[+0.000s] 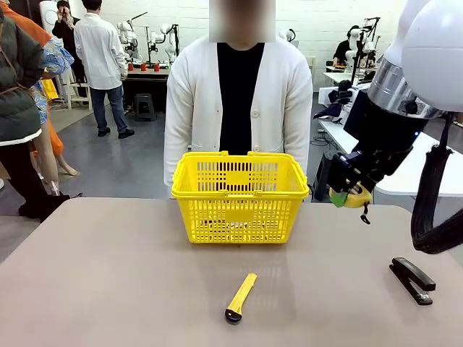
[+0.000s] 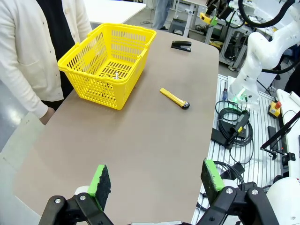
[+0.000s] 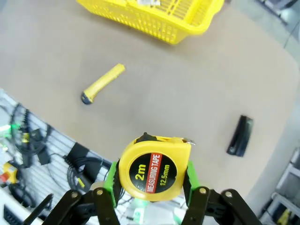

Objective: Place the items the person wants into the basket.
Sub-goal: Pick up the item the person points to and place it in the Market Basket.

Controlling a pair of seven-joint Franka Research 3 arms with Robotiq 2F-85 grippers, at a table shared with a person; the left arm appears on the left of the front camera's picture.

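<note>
The yellow latticed basket (image 1: 239, 196) stands at the table's far middle, in front of the person (image 1: 236, 94) in a white cardigan. My right gripper (image 1: 349, 192) hangs in the air to the basket's right, shut on the round yellow tape measure (image 3: 154, 168), which sits between its green pads (image 3: 110, 180). Nothing lies on the basket's floor (image 2: 112, 70). My left gripper (image 2: 157, 180) is open over the near table edge with nothing between its fingers, far from the basket (image 2: 108, 62).
A yellow utility knife (image 1: 240, 297) with a black tip lies on the table in front of the basket. A black stapler (image 1: 412, 280) rests near the right edge. Cables and equipment sit beside the table (image 2: 140, 136).
</note>
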